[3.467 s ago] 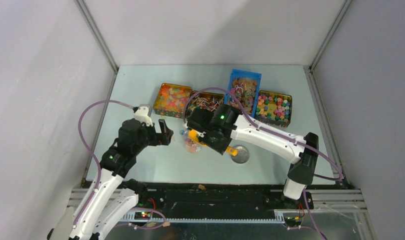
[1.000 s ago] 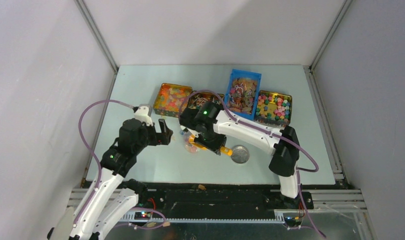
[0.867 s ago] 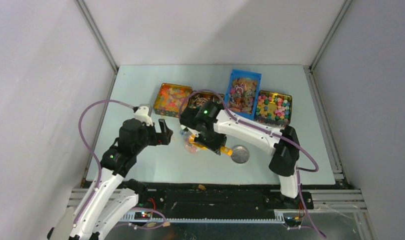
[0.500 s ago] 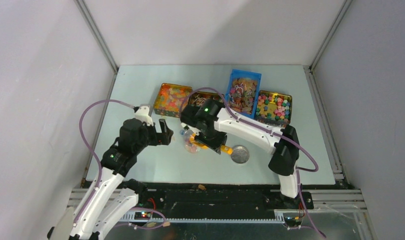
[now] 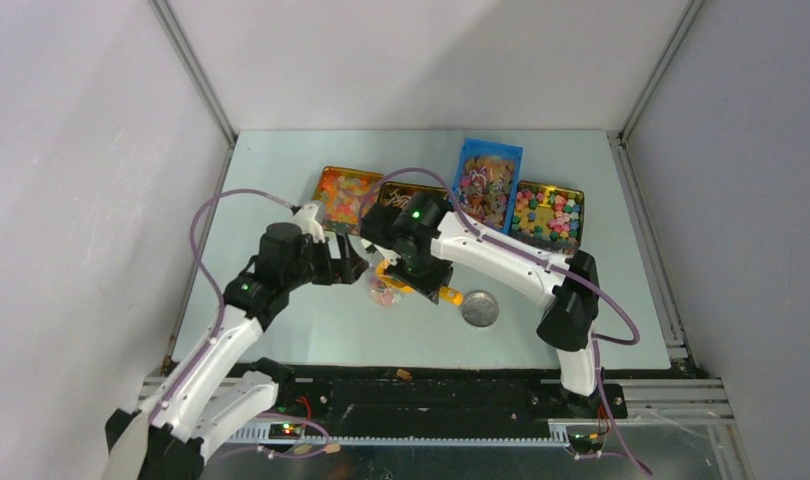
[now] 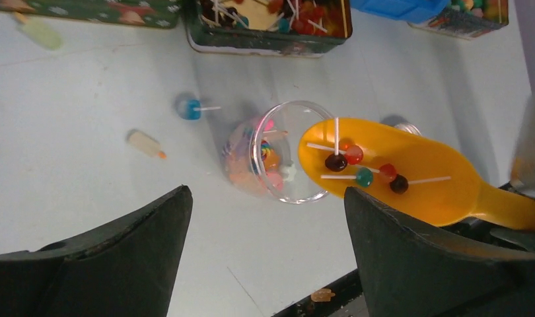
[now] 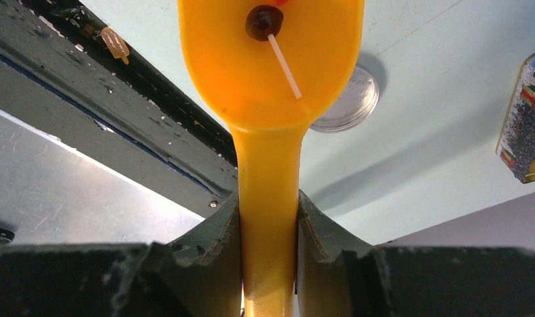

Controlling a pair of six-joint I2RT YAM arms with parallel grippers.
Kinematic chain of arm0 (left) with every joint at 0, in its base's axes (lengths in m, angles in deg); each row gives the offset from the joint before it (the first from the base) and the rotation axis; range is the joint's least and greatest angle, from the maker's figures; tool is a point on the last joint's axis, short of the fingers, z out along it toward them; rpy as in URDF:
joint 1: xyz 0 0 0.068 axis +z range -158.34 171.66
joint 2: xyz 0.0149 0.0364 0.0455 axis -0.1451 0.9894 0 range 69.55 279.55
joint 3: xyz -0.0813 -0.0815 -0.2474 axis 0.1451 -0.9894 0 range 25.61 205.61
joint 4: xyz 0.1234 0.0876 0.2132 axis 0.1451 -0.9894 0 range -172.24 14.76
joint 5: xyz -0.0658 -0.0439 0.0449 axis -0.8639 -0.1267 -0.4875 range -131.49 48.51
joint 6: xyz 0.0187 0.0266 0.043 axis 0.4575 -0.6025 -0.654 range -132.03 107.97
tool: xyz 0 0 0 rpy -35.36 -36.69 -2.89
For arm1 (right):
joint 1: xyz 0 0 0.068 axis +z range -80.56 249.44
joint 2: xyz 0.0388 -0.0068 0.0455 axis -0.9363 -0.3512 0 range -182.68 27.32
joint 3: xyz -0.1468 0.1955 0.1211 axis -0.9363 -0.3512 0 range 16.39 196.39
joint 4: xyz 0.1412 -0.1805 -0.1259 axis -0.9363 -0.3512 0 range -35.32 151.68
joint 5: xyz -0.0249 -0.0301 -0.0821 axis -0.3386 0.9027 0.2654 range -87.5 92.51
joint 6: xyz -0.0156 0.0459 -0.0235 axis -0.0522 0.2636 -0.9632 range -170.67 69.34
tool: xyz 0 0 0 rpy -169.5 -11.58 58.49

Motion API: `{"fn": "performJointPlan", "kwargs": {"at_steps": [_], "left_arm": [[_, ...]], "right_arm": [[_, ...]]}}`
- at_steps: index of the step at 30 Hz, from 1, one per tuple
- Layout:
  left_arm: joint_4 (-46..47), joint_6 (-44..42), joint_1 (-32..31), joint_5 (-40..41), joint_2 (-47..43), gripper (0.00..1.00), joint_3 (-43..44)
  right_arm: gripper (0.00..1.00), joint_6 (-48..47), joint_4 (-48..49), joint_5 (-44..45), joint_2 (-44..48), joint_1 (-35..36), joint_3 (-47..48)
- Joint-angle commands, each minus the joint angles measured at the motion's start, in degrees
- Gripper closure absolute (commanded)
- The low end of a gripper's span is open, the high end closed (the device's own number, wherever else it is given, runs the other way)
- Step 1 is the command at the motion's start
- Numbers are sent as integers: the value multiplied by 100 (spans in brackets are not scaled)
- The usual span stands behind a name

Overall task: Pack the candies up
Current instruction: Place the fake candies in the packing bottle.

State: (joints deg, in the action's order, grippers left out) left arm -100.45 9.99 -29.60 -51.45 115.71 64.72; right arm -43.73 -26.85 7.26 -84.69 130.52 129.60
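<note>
A clear jar (image 6: 278,155) holding several mixed candies (image 6: 251,165) stands on the table; it also shows in the top view (image 5: 384,293). My right gripper (image 7: 268,205) is shut on the handle of the orange scoop (image 7: 271,59). The scoop (image 6: 397,172) carries several white-stick lollipops (image 6: 357,165), and its tip is at the jar's rim. My left gripper (image 6: 266,198) is open and empty, just left of the jar, left of the scoop (image 5: 393,274) in the top view. A loose blue lollipop (image 6: 189,109) and a pale candy (image 6: 146,143) lie left of the jar.
Along the back stand a gummy tin (image 5: 346,195), a lollipop tin (image 6: 271,20), a blue box (image 5: 488,185) and a tin of pastel pieces (image 5: 549,213). The round silver lid (image 5: 479,308) lies right of the jar. One candy (image 6: 323,294) lies on the black front ledge.
My left arm has swung right and forward, bringing its open gripper close to the jar. The right gripper with the scoop has shifted left and now holds steady at the jar.
</note>
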Motion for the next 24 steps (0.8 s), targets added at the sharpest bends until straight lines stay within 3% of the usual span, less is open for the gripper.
{"fn": "performJointPlan", "kwargs": {"at_steps": [1,9,24], "left_arm": [[623,423,-28,-689,558,9,216],[577,300,-55,-841,1473,20,471],[512,85,-280,-468,2061,24,481]], "right_arm": [[100,54,-87,22,86,-32,272],[100,82,-111,-12,113,-52,273],[100,104,-151,-40,91,-44,393]]}}
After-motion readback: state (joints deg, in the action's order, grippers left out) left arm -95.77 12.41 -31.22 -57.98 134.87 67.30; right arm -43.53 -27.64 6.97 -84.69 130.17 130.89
